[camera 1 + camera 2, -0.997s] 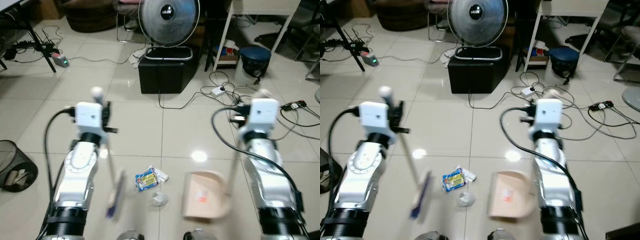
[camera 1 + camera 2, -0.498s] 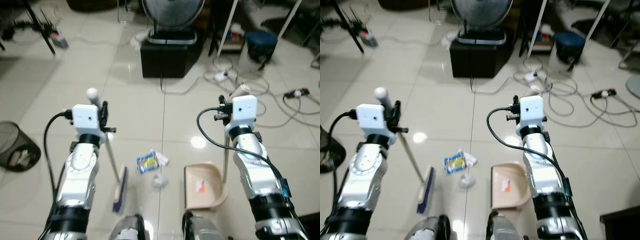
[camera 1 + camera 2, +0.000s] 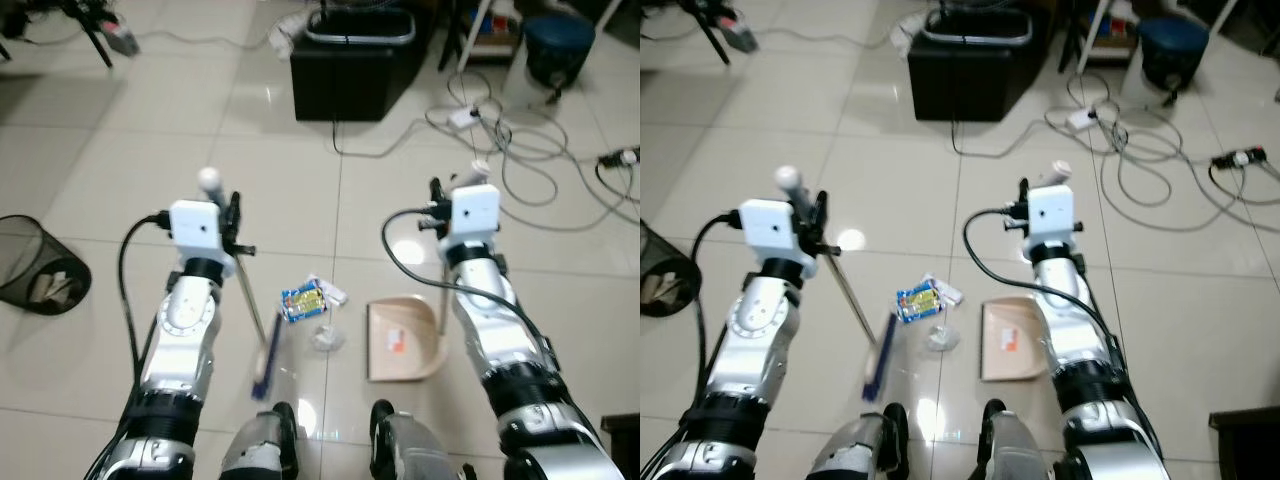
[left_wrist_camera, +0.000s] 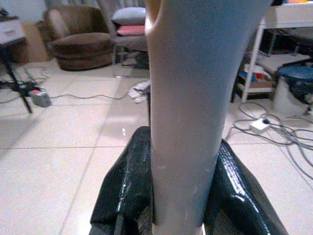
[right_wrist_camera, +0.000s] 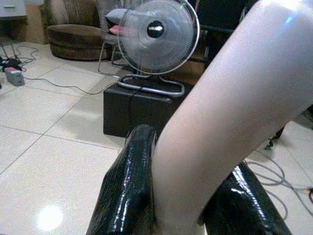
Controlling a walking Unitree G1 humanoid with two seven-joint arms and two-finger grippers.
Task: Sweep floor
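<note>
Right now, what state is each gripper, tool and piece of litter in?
left gripper: shut on the broom handle
broom: head on the floor, left of the litter
right gripper: shut on the dustpan handle
dustpan: flat on the floor, nothing in it
wrapper: on the floor, unswept
wastebasket: upright, holds some trash

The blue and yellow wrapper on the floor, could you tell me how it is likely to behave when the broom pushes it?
The wrapper looks thin and crumpled, so probably light and floppy; it may skid on the glossy tiles or fold instead of rolling. The broom head sits just beside it, with the dustpan opposite, so a gentle push likely suffices.
</note>
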